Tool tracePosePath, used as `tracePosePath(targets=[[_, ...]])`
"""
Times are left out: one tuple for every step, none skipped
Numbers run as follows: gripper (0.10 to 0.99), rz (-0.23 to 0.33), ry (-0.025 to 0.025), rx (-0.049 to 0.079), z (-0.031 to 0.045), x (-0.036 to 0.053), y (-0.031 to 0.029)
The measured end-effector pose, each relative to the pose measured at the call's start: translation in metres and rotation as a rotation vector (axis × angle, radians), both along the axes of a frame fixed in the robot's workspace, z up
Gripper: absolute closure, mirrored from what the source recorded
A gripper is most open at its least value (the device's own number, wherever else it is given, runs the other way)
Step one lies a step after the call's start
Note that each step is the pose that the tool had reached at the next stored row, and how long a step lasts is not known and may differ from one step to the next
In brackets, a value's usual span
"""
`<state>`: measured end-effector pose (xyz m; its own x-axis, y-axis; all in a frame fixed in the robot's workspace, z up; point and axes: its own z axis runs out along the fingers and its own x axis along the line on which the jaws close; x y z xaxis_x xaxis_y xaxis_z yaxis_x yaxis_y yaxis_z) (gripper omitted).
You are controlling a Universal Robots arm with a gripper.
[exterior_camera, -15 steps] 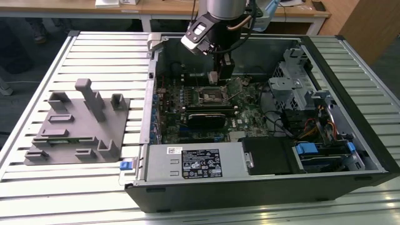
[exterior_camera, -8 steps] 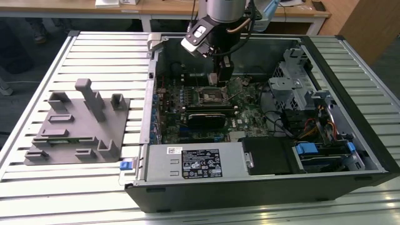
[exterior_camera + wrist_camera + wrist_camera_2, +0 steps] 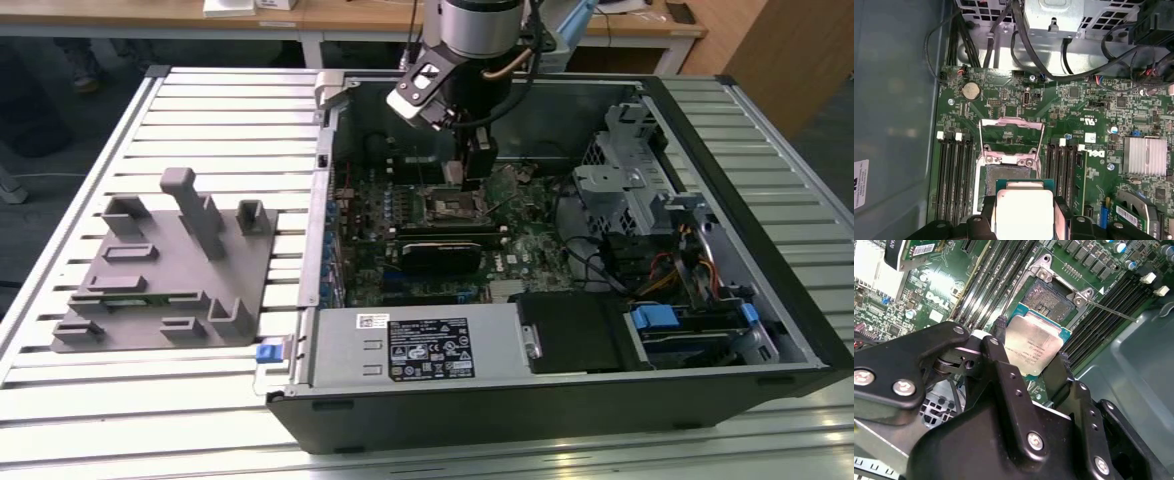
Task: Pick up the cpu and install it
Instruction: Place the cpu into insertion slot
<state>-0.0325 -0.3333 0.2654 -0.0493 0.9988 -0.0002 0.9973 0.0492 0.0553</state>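
Observation:
The cpu, a flat square chip with a shiny silver top and green rim, is held between my gripper's two black fingers. The gripper is shut on its opposite edges. In both wrist views the chip hangs just above the motherboard, partly over the open socket. The socket's metal load frame is flipped up. In the exterior view my gripper reaches down into the open computer case, close to the socket.
The case lies open on a slatted table. Memory slots flank the socket. A finned heatsink, cables and a drive cage are nearby. A grey plastic tray stands at the exterior view's left.

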Motion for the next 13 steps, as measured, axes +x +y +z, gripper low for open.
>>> tracePosePath(targets=[[0.545,0.000,0.0000,0.000,-0.0009,0.0000,0.0000],[0.545,0.000,0.0000,0.000,-0.0017,0.0000,0.0001],[0.545,0.000,0.0000,0.000,-0.0023,0.0000,0.0001],[0.545,0.000,0.0001,0.000,-0.0029,0.0000,0.0001],[0.545,0.000,0.0000,0.000,-0.0034,0.0000,0.0001],[0.545,0.000,0.0000,0.000,-0.0040,0.0000,0.0001],[0.545,0.000,0.0000,0.000,-0.0046,0.0000,0.0001],[0.545,0.000,0.0000,0.000,-0.0051,0.0000,0.0001],[0.545,0.000,0.0000,0.000,-0.0056,0.0000,0.0001],[0.545,0.000,0.0000,0.000,-0.0061,0.0000,0.0001],[0.545,0.000,0.0001,0.000,-0.0065,0.0000,0.0002],[0.545,0.000,0.0001,0.000,-0.0070,0.0000,0.0002],[0.545,0.000,0.0000,0.000,-0.0074,0.0000,0.0002]])
